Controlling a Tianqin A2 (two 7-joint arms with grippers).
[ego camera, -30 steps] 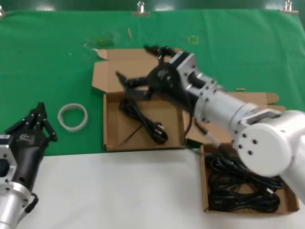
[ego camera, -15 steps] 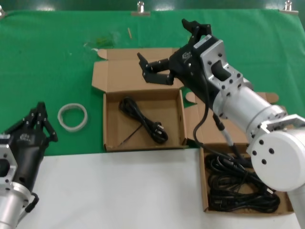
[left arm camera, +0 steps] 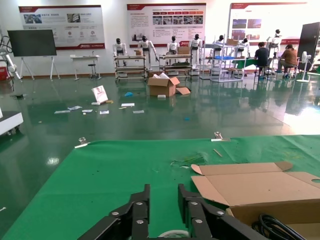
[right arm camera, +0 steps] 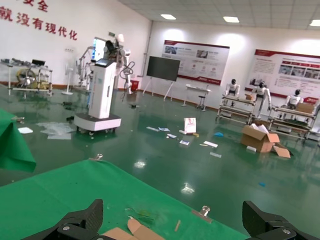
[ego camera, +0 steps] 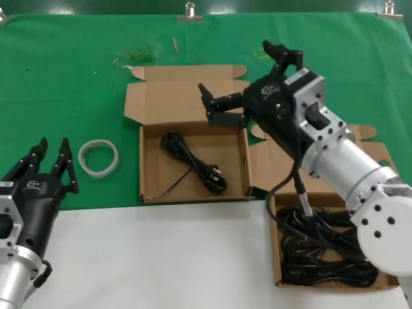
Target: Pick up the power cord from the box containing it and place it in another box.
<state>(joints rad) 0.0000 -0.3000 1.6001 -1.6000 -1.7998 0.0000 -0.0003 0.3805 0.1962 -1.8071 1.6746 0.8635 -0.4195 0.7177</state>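
The power cord (ego camera: 193,161), a thin black cable with a chunky plug, lies diagonally in the square cardboard box (ego camera: 149,174) at the middle of the green cloth; a loop of it shows in the left wrist view (left arm camera: 272,227). My right gripper (ego camera: 236,69) hangs above that box's far wall and open lid (ego camera: 180,96), wide open and empty (right arm camera: 172,215). The other box (ego camera: 277,257) stands at the front right and holds a tangle of black cords (ego camera: 325,248). My left gripper (ego camera: 51,148) rests at the front left, open, with nothing in it (left arm camera: 164,192).
A white tape ring (ego camera: 98,156) lies on the green cloth left of the middle box, just ahead of my left gripper (left arm camera: 172,233). The right box's lid (ego camera: 283,161) lies open behind it. White table surface runs along the front edge (ego camera: 161,257).
My right gripper has risen a little and moved back and to the right, empty; the cord stayed in the middle box. My left gripper's fingers have parted.
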